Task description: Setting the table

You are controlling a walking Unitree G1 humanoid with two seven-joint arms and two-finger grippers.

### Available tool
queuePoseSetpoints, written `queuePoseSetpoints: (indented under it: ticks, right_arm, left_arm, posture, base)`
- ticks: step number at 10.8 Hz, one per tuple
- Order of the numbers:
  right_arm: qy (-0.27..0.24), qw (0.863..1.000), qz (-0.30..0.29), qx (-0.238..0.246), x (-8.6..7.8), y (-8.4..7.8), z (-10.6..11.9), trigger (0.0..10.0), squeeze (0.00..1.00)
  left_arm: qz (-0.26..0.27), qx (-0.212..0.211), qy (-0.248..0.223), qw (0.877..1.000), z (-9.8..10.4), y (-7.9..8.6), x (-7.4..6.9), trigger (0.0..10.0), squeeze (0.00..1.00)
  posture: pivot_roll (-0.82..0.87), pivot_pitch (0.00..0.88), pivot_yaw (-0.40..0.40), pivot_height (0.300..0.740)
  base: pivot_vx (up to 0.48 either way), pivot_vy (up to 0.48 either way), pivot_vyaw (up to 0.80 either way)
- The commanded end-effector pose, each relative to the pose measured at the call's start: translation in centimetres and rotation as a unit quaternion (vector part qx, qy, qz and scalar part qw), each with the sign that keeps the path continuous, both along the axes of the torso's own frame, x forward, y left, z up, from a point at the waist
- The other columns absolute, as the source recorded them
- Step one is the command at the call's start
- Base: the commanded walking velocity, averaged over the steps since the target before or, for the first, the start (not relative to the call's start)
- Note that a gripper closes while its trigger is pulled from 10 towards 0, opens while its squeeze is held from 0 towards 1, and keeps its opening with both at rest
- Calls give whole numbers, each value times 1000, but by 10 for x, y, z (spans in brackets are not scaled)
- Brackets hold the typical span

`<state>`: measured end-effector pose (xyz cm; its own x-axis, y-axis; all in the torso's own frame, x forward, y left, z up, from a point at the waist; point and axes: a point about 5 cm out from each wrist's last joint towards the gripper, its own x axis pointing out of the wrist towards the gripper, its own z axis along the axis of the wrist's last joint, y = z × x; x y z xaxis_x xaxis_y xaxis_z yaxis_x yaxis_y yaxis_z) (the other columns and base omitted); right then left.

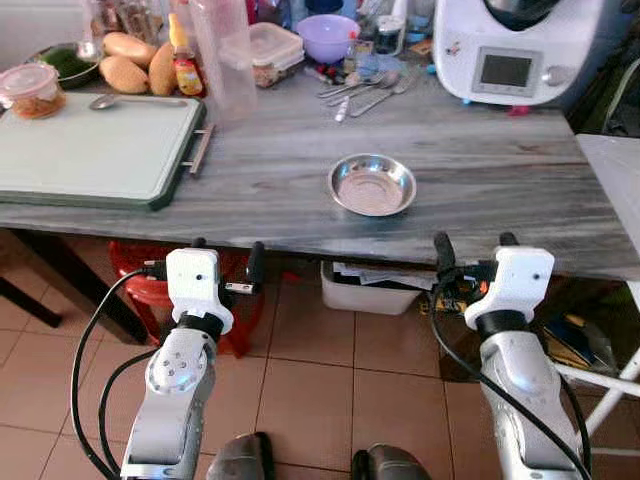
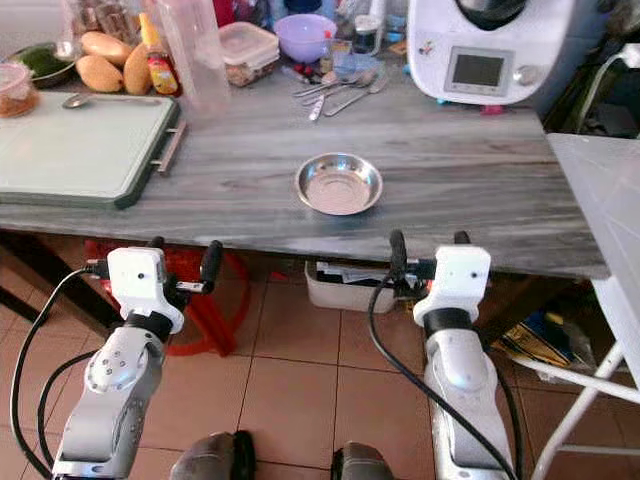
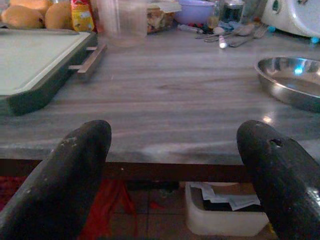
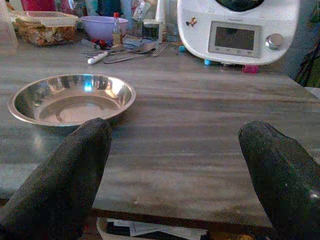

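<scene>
Grey surface [image 1: 480, 170] held a steel bowl [image 1: 372, 185] mid-front | left tool [image 1: 227, 268], right tool [image 1: 477, 252] both released, empty, above table height, just short of the near edge | risk: fingers lowered while moving forward could strike the edge.

- A white kitchen machine [image 1: 520, 50] stands at the counter's far right corner.
- Mangoes [image 1: 135, 62] lie along the far edge, left.
- A lidded food box [image 1: 272, 50] sits mid far edge.
- A white bin [image 1: 372, 290] rests under the near edge.
</scene>
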<state>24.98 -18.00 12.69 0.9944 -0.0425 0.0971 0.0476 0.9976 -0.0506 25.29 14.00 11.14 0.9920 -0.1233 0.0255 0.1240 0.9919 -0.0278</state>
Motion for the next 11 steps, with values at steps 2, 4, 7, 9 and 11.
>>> queuePoseSetpoints:
  ticks: [2,4,7,9,11]
  right_arm:
    - [1,1000,-3,4,1,0,-1,10000,0]
    - [2,1000,-2,3,1,0,-2,10000,0]
    - [4,1000,-3,4,2,0,-3,10000,0]
    - [3,1000,-3,3,3,0,-2,10000,0]
    - [3,1000,-5,0,4,-1,-3,10000,0]
  left_arm:
    - [5,6,6,1000,0,1,0,10000,0]
    - [5,6,6,1000,0,1,-1,10000,0]
    - [7,5,6,1000,0,1,-1,10000,0]
    - [6,5,7,1000,0,1,0,10000,0]
    - [9,5,6,1000,0,1,1,10000,0]
  posture:
    - [-48,122,3,740]
    - [-47,123,2,740]
    - [-46,122,3,740]
    - [-47,118,4,740]
    - [-48,120,2,740]
  base:
    - [-249,0,0]
    - [-253,0,0]
    - [-295,0,0]
    - [-279,0,0]
    - [-253,0,0]
